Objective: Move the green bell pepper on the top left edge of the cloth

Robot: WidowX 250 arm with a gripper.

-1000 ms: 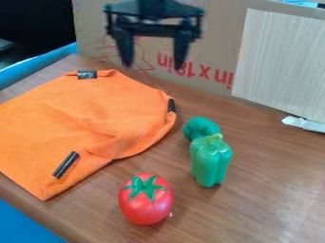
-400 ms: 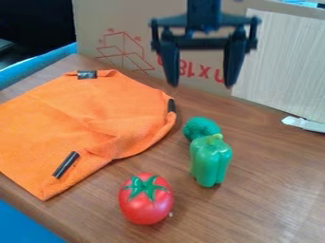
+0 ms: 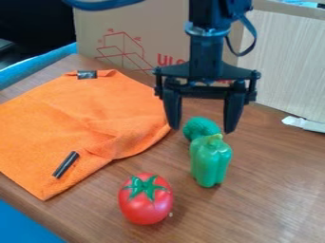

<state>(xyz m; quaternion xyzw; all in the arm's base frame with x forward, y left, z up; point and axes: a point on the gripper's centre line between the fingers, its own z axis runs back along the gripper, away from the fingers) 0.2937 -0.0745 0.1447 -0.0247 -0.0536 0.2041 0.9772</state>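
Black and pointing down, the claw (image 3: 202, 127) hangs, fingers apart, above the green pepper (image 3: 211, 161).

Soft light, faint sheen on tabletop (image 3: 279, 190)

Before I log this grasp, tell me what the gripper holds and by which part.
Nothing: the gripper is open, its fingers apart above the pepper.
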